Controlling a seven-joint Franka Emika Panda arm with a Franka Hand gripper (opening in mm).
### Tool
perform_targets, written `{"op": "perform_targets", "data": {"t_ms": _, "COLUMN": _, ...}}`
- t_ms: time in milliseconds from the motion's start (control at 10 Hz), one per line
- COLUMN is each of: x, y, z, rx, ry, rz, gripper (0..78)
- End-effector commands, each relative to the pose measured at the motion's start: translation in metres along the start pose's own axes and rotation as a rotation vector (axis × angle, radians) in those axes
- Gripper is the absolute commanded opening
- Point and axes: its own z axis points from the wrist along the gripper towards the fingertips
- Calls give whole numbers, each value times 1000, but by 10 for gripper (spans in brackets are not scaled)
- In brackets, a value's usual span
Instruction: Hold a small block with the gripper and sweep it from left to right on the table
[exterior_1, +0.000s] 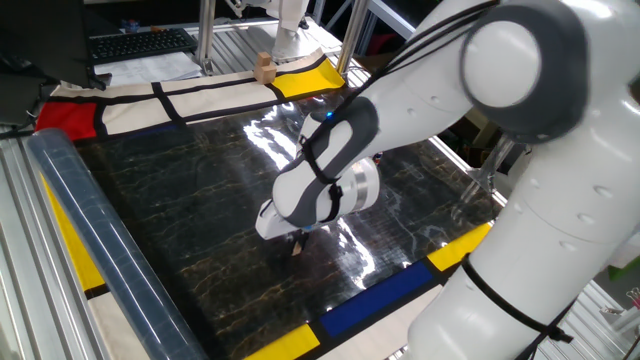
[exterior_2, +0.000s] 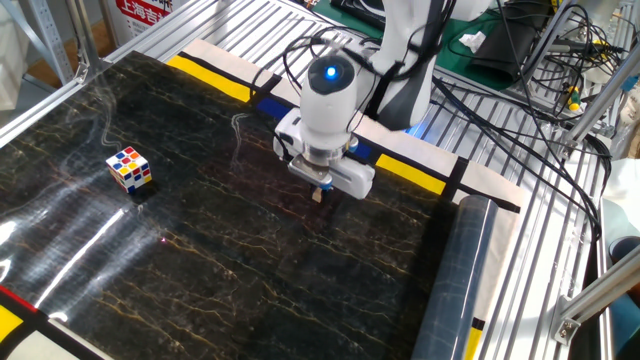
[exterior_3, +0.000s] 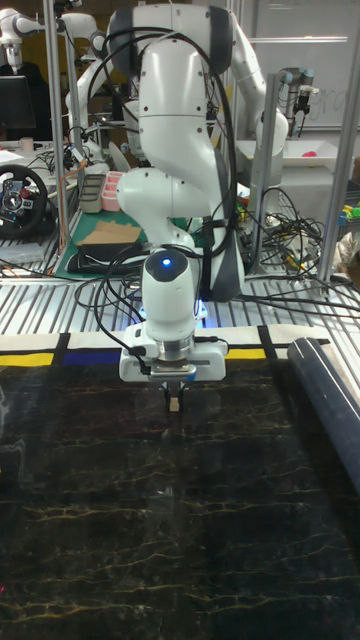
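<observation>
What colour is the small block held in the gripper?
Plain tan wood. The small block shows best in the other fixed view, between the gripper's fingers.

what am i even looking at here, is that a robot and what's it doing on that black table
Yes, it is a white robot arm with a small two-finger gripper at its tip. All three pictures show one moment: two cameras look down from opposite sides of the table, and the tall picture faces the arm head-on. The gripper is shut on a small block, a tiny tan wooden cube held low at the glossy black marble-patterned table. Also there: a multicoloured puzzle cube lying apart from the arm, a larger tan wooden block on the coloured border, and a grey roll along one edge.
</observation>
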Motion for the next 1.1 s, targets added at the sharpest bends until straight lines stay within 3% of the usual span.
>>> {"op": "perform_targets", "data": {"t_ms": 100, "x": -3, "y": 5, "z": 11, "rx": -12, "ry": -7, "rz": 3, "gripper": 11}}
{"op": "perform_targets", "data": {"t_ms": 1100, "x": -4, "y": 13, "z": 10, "rx": -12, "ry": -5, "rz": 15, "gripper": 11}}
